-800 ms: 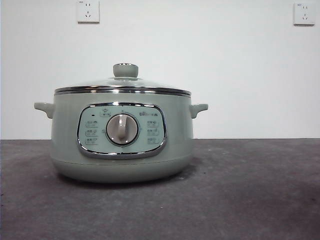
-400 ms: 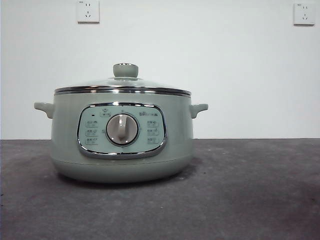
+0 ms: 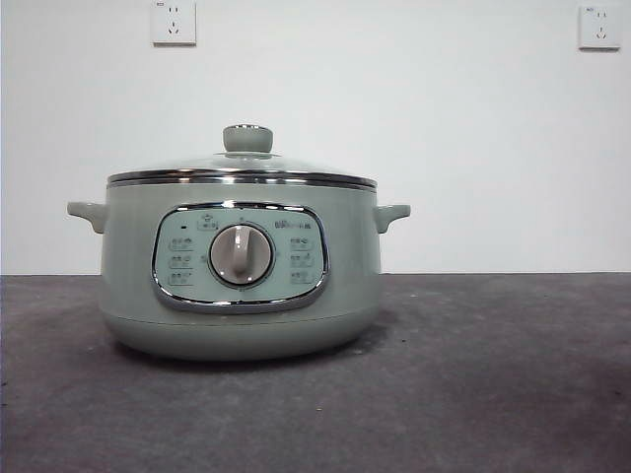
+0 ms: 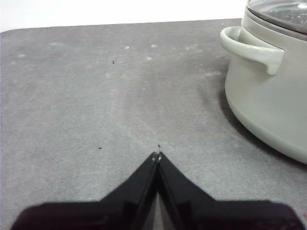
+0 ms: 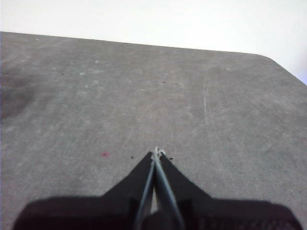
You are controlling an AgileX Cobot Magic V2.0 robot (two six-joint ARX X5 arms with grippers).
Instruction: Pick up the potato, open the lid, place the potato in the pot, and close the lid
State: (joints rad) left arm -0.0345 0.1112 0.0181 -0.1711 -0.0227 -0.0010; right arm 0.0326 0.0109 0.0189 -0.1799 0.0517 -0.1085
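Observation:
The sage-green pot (image 3: 242,266) stands on the dark table, left of centre in the front view, its control panel and dial facing the camera. The glass lid (image 3: 242,169) with its green knob (image 3: 247,138) rests on the pot. In the left wrist view a side handle (image 4: 252,48) and part of the pot (image 4: 268,100) show near my left gripper (image 4: 157,155), which is shut over bare tabletop. My right gripper (image 5: 156,153) is shut too, above bare table away from the pot. The potato is out of view. Neither arm shows in the front view.
Grey tabletop (image 3: 493,374) spreads to the right of the pot. A white wall with two sockets (image 3: 174,22) (image 3: 600,27) rises behind. The table's far edge and a rounded corner (image 5: 268,57) show in the right wrist view.

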